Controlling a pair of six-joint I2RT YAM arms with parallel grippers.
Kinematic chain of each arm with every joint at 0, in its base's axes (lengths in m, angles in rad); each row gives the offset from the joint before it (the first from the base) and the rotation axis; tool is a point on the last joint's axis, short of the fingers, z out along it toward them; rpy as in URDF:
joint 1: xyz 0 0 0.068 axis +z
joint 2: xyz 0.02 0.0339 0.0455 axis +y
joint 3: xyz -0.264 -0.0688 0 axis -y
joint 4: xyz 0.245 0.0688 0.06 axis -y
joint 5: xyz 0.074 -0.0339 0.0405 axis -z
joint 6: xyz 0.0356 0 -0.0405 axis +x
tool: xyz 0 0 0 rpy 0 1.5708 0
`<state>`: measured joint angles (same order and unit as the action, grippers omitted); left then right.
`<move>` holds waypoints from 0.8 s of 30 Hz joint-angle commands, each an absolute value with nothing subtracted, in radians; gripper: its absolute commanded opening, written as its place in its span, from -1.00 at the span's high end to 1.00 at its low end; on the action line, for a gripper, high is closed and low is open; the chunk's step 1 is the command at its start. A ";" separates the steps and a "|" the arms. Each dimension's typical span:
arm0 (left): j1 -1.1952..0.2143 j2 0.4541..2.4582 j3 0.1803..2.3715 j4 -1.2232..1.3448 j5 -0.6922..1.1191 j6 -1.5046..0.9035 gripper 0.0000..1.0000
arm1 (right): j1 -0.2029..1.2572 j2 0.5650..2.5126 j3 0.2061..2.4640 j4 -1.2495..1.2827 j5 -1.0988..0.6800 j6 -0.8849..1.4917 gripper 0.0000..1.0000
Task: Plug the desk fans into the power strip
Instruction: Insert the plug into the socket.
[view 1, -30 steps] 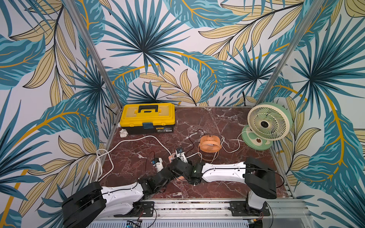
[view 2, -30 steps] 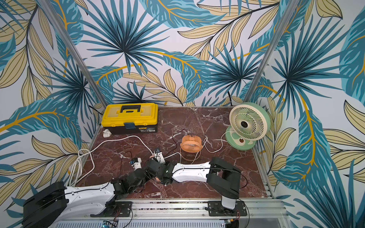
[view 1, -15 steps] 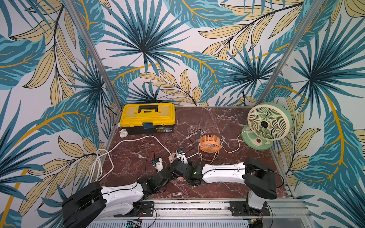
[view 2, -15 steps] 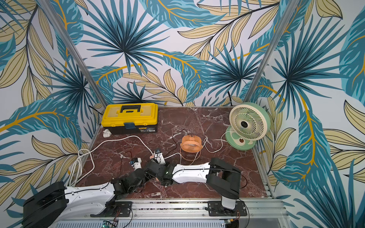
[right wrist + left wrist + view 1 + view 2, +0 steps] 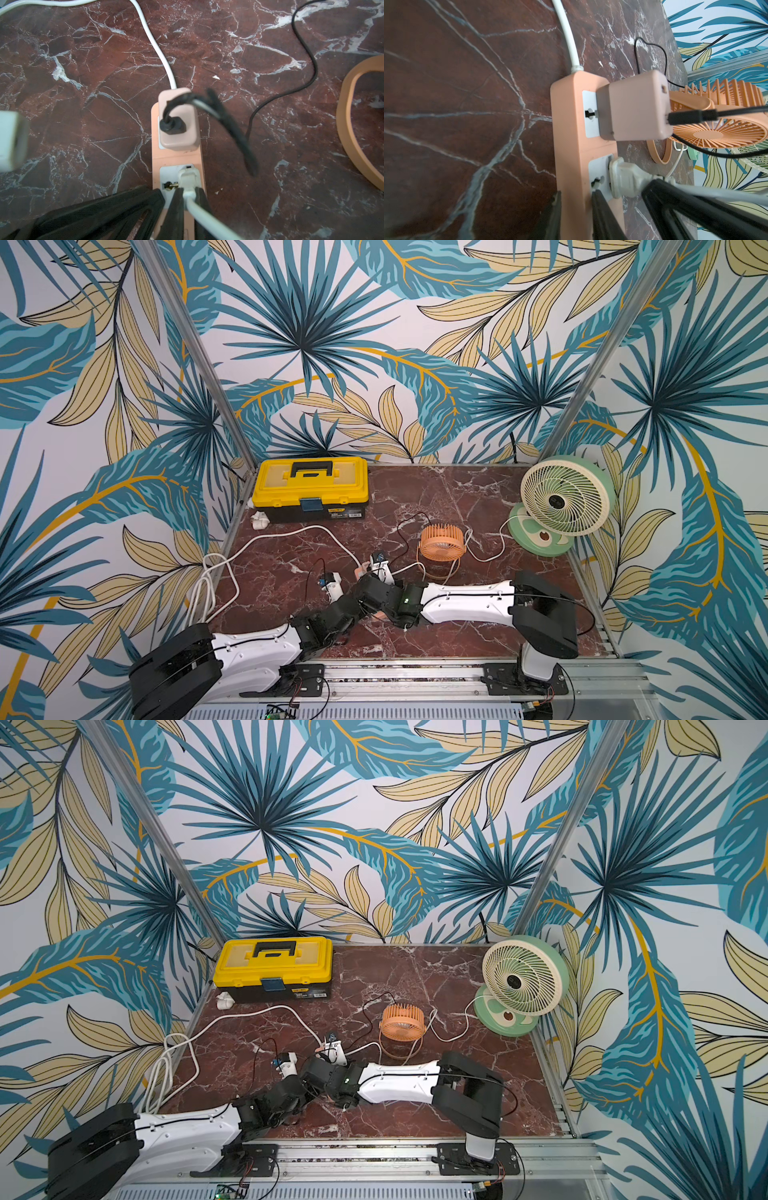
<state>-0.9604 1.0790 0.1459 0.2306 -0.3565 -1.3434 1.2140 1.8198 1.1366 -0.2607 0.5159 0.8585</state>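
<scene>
- Left gripper [image 5: 577,195] was closed on the slim salmon-orange power strip [image 5: 566,135], with one black finger on each long side of the bar.
- Right gripper [image 5: 189,190] was pressed together on the flat white plastic plug [image 5: 188,173], pinching it at the place where its white cable begins.
- The plug stood in the second white socket face of the power strip. Whether it was pushed fully in, I cannot tell.
- The first socket face lay next to the end where the thick white cord [image 5: 291,533] enters. A pale pink square adapter [image 5: 633,108] sat in it, with a thin black cable [image 5: 311,62] plugged into the adapter.
- In both top views the power strip lay flat on the dark red marble table [image 5: 457,497], just at 7 to 8 o'clock from the middle, and both arms hid most of it.
- A small orange round fan [image 5: 442,540] stood near the middle, at 2 o'clock from the power strip.
- A green and cream round desk fan [image 5: 561,495] stood at 2 o'clock, well apart from the power strip.
- A yellow plastic toolbox [image 5: 311,483] with a black handle rested at 11 o'clock.
</scene>
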 commanded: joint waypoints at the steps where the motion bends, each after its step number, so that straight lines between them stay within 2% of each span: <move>1: -0.954 1.101 0.095 0.054 -0.357 -1.338 0.43 | 1.233 1.934 1.069 -0.528 0.301 0.900 1.00; 24: -0.953 1.106 0.101 0.051 -0.358 -1.337 0.43 | 1.211 1.987 1.079 -0.557 0.224 0.910 1.00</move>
